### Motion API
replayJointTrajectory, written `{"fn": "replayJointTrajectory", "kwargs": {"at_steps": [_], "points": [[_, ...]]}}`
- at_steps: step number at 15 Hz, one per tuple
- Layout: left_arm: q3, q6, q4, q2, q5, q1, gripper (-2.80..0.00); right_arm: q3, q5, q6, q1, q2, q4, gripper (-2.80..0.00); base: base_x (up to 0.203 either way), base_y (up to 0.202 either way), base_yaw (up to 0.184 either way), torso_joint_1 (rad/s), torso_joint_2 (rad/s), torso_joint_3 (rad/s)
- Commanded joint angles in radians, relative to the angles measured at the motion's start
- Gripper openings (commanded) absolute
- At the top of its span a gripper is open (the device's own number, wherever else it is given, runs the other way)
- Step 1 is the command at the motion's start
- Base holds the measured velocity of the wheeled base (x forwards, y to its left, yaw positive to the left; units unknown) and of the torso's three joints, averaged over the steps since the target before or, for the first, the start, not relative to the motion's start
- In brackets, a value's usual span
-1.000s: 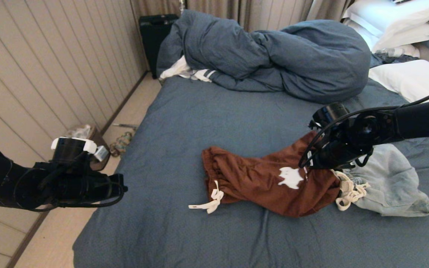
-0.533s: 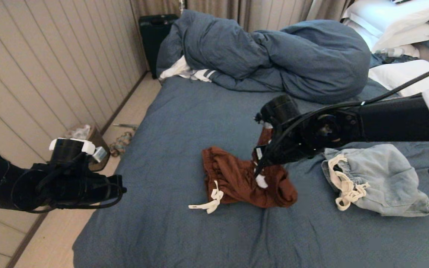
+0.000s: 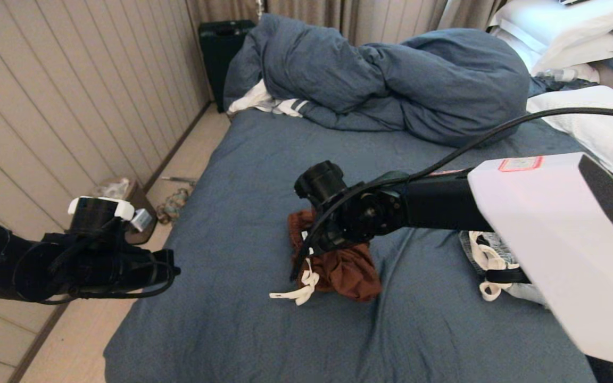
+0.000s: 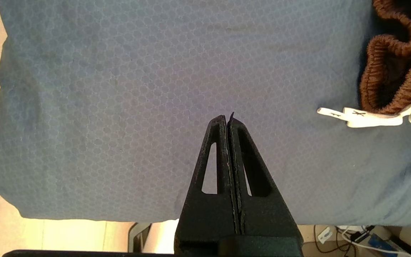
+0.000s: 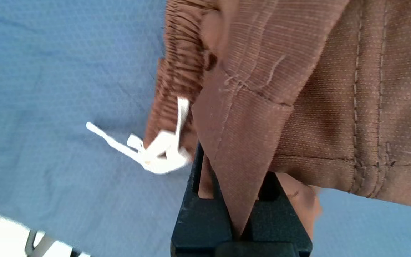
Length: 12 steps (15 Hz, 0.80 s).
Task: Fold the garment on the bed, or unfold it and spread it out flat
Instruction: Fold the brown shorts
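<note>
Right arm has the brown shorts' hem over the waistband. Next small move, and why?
Probably lower and let go: the right gripper is shut on the shorts, whose hem hangs above the waistband, so the fold looks nearly laid. Left gripper is shut, empty, near the bed edge.

The head view looks down across the bed (image 3: 242, 175), both wrist views sit close above its sheet, all sharing the brown shorts (image 3: 346, 271).
</note>
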<state>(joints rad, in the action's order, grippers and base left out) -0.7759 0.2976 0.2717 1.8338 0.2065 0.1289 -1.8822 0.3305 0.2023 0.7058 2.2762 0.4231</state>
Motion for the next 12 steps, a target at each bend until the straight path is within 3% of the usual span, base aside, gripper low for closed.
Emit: {"fn": "replayJointTrajectory", "kwargs": {"at_steps": [1, 7, 12], "points": [[0.004, 0.002, 0.003, -0.001, 0.004, 0.002, -2.8, -0.05, 0.003, 0.003, 0.003, 0.053, 0.003, 0.0, 0.0, 0.0, 0.0, 0.0, 0.0, 0.0], [0.006, 0.0, 0.003, 0.009, 0.004, 0.005, -2.8, -0.068, 0.002, 0.011, 0.003, 0.017, -0.012, 0.0, 0.0, 0.0, 0.0, 0.0, 0.0, 0.0], [0.006, 0.002, 0.003, 0.009, 0.004, 0.005, -2.8, -0.067, 0.003, 0.015, -0.006, -0.135, -0.013, 0.0, 0.0, 0.0, 0.0, 0.0, 0.0, 0.0]]}}
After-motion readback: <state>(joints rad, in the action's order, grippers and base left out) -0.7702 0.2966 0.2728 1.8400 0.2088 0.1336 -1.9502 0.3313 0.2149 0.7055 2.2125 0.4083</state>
